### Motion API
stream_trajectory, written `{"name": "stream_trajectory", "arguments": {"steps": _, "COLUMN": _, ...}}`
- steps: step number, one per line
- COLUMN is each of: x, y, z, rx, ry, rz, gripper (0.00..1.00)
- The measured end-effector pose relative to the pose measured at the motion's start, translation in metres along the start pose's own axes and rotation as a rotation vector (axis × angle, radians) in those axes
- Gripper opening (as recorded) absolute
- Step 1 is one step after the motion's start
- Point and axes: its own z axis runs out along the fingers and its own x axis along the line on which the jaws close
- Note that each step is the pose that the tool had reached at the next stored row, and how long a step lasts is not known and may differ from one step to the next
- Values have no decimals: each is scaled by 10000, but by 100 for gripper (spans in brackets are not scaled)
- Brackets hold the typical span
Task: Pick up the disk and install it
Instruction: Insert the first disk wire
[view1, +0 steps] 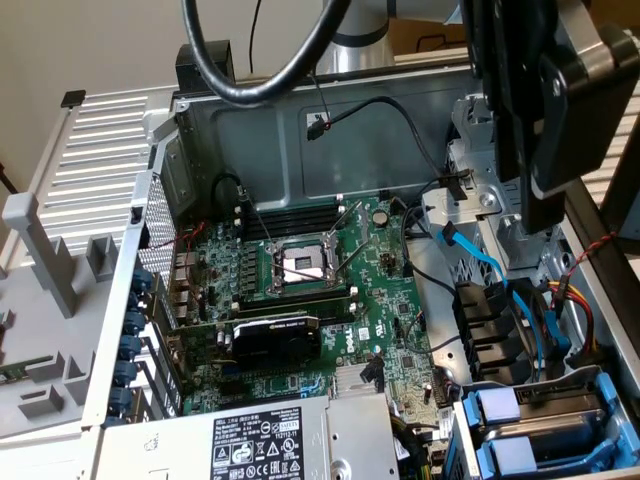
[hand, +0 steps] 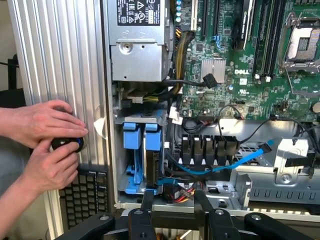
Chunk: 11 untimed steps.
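Open computer case on view, green motherboard laid bare, silver power supply along one edge. The gripper hangs over the case rim. Its two black fingers stand well apart and have hold of nothing; cables show through the gap between them. In the exterior view the arm's dark head sits high on the exterior view's right, above the case and clear of everything inside.

The disk is in the metal drive bay, just beside the power supply. It stands edge-on in a bright blue plastic frame, with a thin dark slab of metal showing behind the blue front. Its label is turned away, so I can't read one. A second blue frame sits right against it, and which of the two is the one for this job I can't tell. The gripper is near the bay but touches neither.

Outside the case wall, a person's hands close around a small black round thing. A black keyboard lies just beside them.
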Motion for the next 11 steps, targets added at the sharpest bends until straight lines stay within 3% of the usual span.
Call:
{"name": "stream_trajectory", "arguments": {"steps": 5, "x": -33, "y": -31, "z": 5, "rx": -142, "ry": -3, "rz": -5, "gripper": 45}}
{"name": "stream_trajectory", "arguments": {"steps": 11, "x": -76, "y": -69, "z": 12, "rx": -153, "ry": 15, "rz": 59, "gripper": 45}}
